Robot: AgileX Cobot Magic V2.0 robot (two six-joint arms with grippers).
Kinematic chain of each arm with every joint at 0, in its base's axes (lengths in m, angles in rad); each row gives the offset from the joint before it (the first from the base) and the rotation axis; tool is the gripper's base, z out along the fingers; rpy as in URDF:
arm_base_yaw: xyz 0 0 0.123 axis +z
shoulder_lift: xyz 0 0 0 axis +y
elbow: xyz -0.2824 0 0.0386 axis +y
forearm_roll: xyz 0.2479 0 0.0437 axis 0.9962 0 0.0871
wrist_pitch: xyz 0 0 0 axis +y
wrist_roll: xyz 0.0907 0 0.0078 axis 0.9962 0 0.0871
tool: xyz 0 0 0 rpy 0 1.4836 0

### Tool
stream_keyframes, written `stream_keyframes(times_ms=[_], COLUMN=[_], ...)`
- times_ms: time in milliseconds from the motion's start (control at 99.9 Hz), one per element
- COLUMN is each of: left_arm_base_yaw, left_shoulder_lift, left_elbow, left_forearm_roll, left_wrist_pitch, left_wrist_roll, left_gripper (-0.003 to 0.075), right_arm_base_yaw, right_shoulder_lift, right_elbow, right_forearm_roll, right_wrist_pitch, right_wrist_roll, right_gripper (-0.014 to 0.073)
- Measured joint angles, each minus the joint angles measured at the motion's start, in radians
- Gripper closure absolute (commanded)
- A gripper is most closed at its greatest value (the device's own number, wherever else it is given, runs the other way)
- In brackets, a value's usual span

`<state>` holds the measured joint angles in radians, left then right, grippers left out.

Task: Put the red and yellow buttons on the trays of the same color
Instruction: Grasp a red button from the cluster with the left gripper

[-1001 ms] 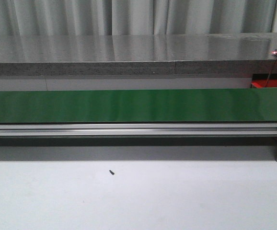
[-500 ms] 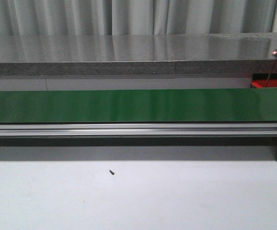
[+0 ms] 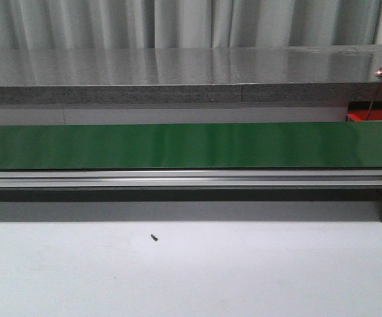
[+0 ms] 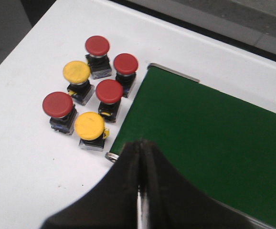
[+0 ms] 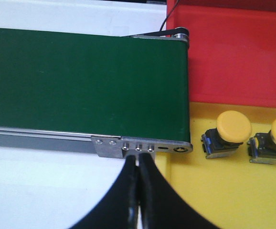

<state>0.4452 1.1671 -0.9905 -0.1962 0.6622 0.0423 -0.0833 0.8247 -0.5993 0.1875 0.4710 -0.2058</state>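
Evenly, brightly lit. Soft glare along long green conveyor belt [image 3: 191, 145]; dark shadow band just below. Slightly soft focus, blurred black gripper fingers [image 4: 128, 191].

Industrial automation test bench in a laboratory or workshop. A long green conveyor belt [image 3: 191, 145] runs on an extruded aluminium side rail [image 3: 178, 178] across a plain white tabletop [image 3: 191, 271]. Behind it lie a grey speckled stone-like counter [image 3: 178, 76] and pale pleated curtains [image 3: 178, 23]. Mushroom-head red and yellow push-button switches [image 4: 88, 93] and red [image 5: 233, 57] and yellow [image 5: 224, 191] plastic trays flank the belt's ends.
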Motion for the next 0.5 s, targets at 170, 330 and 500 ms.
stream_keyframes(times_ms=[170,330,500], left_arm_base_yaw=[0.123,0.186,0.192], left_shoulder_lift=[0.173,0.306,0.420], left_elbow=[-0.084,-0.162,-0.236], left_forearm_roll=[-0.039,-0.066,-0.066], left_wrist_pitch=[0.036,0.085,0.094], left_wrist_roll=[0.000,0.017,0.025], left_gripper=[0.0584,0.0265,0.0101], right_arm_base_yaw=[0.000,0.000,0.000], right_shoulder_lift=[0.000,0.000,0.000], right_elbow=[0.000,0.000,0.000], right_forearm_roll=[0.000,0.000,0.000], right_wrist_pitch=[0.000,0.000,0.000], right_wrist_roll=[0.000,0.000,0.000], right_gripper=[0.0664,0.0664,0.0664])
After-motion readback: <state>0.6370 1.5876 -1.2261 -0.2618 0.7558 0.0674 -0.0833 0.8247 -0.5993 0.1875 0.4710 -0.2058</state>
